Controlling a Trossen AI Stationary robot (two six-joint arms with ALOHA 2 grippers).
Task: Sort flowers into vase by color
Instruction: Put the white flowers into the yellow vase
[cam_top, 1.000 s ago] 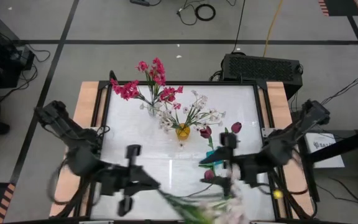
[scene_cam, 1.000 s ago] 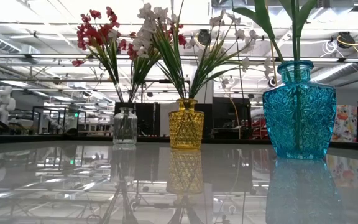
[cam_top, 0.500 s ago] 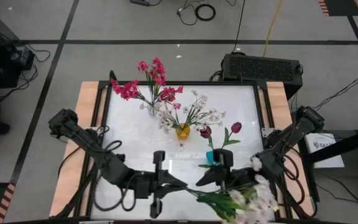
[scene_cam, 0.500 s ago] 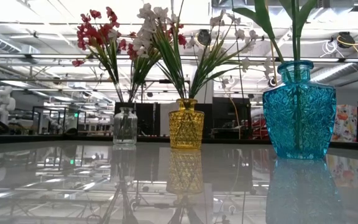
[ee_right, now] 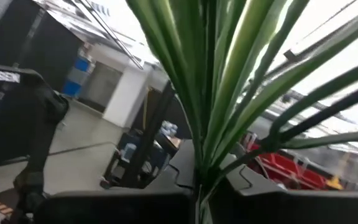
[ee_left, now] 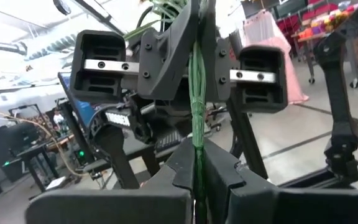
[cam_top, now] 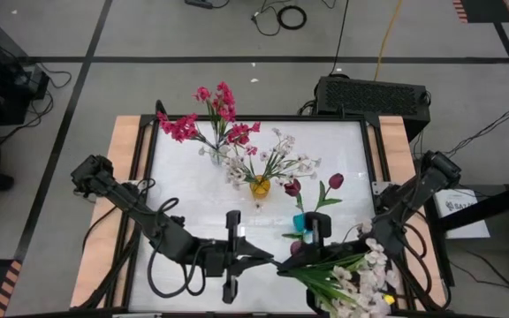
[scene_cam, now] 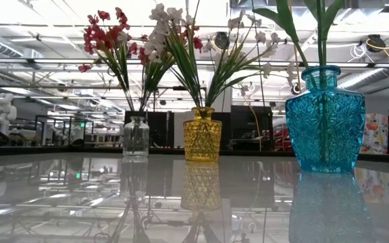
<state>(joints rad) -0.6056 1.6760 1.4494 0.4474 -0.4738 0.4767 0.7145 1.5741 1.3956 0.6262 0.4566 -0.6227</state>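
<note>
On the glossy white table [cam_top: 193,203], ringed by grey floor, both the left gripper [cam_top: 268,263] and right gripper [cam_top: 292,266] clamp the white-blossom sprig [cam_top: 352,278] at six o'clock.

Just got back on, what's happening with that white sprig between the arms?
Both hands are shut on one white sprig near the table's front edge: the left hand pinches the stem end, and the right hand grips it closer to the blossoms. It looks like a hand-over. The clear vase has pink flowers, the yellow vase has white ones, and the blue vase has the tulips.
</note>
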